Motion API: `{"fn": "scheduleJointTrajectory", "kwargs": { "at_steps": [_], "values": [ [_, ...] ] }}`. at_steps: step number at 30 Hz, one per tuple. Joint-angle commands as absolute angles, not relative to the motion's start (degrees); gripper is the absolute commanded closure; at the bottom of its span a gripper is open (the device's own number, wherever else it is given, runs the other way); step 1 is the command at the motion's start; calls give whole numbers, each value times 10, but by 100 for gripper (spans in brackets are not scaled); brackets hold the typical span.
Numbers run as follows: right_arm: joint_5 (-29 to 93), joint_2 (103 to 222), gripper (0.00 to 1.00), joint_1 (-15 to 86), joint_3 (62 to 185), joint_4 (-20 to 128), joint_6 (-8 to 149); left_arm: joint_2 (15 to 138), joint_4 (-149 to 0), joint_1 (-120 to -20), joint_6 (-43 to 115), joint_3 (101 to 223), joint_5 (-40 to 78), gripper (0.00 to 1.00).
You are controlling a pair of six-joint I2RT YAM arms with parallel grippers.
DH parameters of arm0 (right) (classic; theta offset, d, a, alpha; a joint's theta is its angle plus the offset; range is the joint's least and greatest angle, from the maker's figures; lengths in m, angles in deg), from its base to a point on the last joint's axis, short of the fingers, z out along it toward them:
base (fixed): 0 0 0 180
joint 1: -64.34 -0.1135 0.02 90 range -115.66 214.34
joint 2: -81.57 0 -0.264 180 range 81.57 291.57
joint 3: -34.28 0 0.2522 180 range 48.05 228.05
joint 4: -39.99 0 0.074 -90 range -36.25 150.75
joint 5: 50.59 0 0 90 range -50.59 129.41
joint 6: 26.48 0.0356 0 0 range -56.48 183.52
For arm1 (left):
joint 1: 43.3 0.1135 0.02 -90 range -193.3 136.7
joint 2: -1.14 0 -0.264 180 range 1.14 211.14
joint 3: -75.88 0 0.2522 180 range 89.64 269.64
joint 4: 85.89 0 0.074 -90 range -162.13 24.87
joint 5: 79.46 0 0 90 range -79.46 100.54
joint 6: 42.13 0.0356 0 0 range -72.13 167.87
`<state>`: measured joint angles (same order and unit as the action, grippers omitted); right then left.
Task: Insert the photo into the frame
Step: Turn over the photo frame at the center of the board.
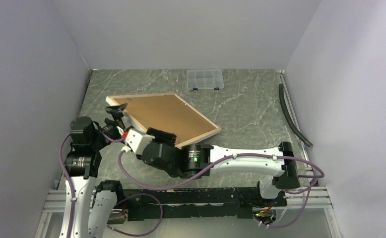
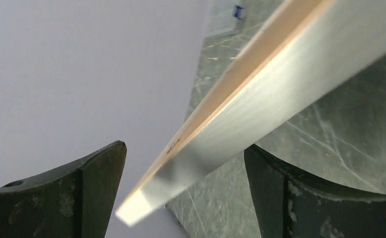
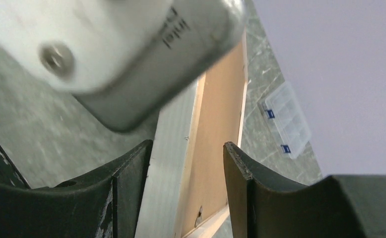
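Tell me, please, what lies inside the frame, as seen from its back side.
A brown backing board fills the frame inside its light wood border. Whether the photo lies beneath that board cannot be seen: the board covers everything under it.

White links (image 1: 245, 159) are joined by black housings (image 1: 159, 153) and followed by purple cables (image 1: 124, 171). The left gripper is fitted with scuffed black fingers (image 3: 126, 198); the silver camera housing (image 3: 131, 74) is marked "intel".

The top view looks down from high above the frame (image 1: 168, 116), taking in the whole worktop (image 1: 250, 109). Both wrist views sit close beside the frame's edge, which all three share.
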<state>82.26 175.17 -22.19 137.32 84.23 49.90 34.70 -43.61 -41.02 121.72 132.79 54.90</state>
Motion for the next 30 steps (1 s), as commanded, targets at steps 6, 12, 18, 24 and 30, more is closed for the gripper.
{"fn": "scheduleJointTrajectory", "kwargs": {
  "at_steps": [6, 12, 18, 24, 30],
  "values": [
    [763, 1817, 93, -132, 1687, 966, 582, 377, -549, -410, 858, 1481, 362, 6],
    [681, 1824, 92, -30, 1771, 1012, 633, 419, -529, -410, 778, 1573, 349, 6],
    [613, 1700, 90, 79, 1632, 946, 705, 468, -487, -409, 739, 1618, 362, 6],
    [490, 1558, 86, 258, 1425, 885, 813, 492, -485, -409, 720, 1610, 392, 6],
    [412, 1504, 85, 387, 1361, 891, 864, 537, -450, -409, 712, 1630, 407, 6]
  ]
}}
